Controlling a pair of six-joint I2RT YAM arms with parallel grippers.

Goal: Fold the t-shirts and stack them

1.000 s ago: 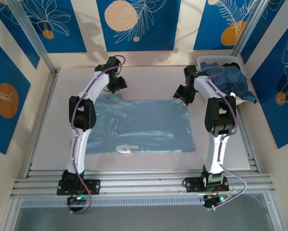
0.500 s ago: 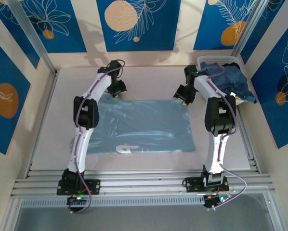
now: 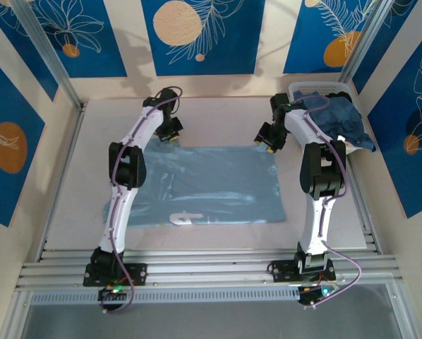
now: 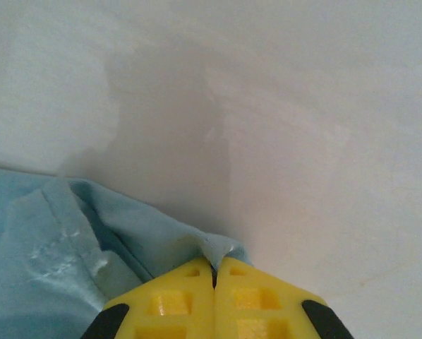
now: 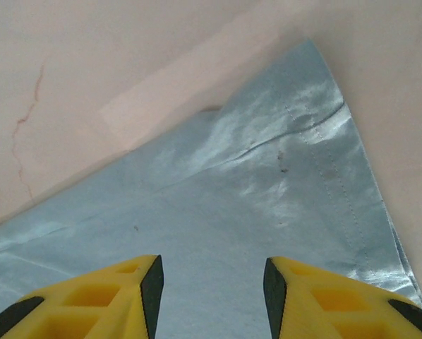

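The pale desk (image 3: 218,116) stretches out, and there in its far right corner sits the white mesh basket (image 3: 338,85). Behind it stand blue wall panels (image 3: 197,42) with white leaf outlines and orange discs. Aluminium rails (image 3: 211,272) line the near edge. Close up, a thin reddish line (image 5: 26,120) marks the desk.

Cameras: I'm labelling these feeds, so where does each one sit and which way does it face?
Top external: above and behind the left arm and right arm, looking down on the table; their bases show nearest, the t-shirt spread beyond.
Left wrist: on the left arm's wrist, looking down past the left fingers, shut on a t-shirt corner.
Right wrist: on the right arm's wrist, looking down between the open right fingers at another corner.
Shared: all three show the same t-shirt.
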